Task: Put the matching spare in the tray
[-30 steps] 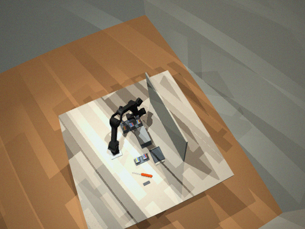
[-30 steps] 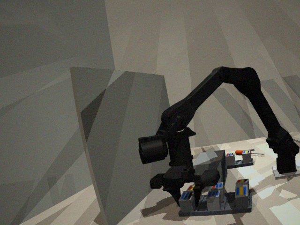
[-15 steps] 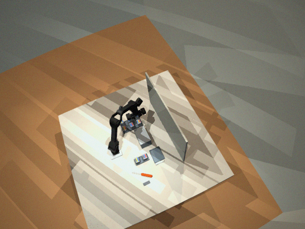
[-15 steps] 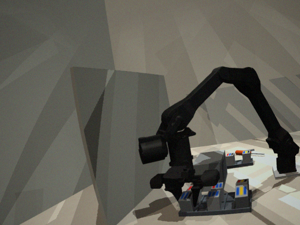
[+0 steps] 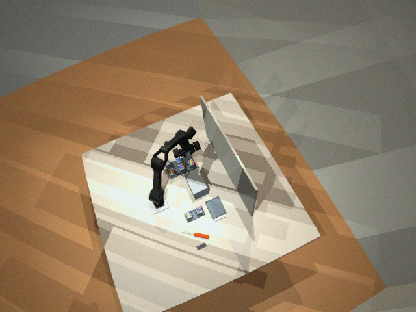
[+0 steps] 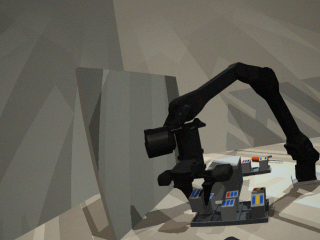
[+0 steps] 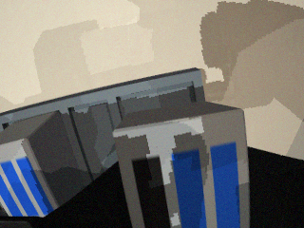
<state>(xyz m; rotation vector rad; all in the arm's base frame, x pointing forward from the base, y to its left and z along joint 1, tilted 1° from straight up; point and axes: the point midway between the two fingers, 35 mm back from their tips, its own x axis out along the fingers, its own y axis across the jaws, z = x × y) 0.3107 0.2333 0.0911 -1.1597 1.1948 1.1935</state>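
My gripper (image 6: 198, 200) (image 7: 175, 160) is shut on a grey block whose label shows black, blue and blue stripes. This held block (image 6: 195, 205) (image 7: 225, 127) is upright, a little above the far end of the large spares rack (image 5: 184, 172) (image 6: 224, 222) (image 7: 166, 79). Several other spares stand in that rack, among them a three-blue block (image 6: 228, 210) and a blue-yellow-blue block (image 6: 257, 207). The shallow blue-grey tray (image 5: 216, 208) lies beyond the grey box. I cannot tell which thing is the mounted unit, and no code on a back is readable.
A tall grey panel (image 5: 228, 151) (image 6: 144, 116) stands beside the arm's work area. A grey box (image 5: 199, 185) (image 6: 234, 175) stands between rack and tray. A small rack (image 5: 196, 218) with two blocks, an orange-handled screwdriver (image 5: 201, 235) and a small dark piece (image 5: 201, 246) lie farther off.
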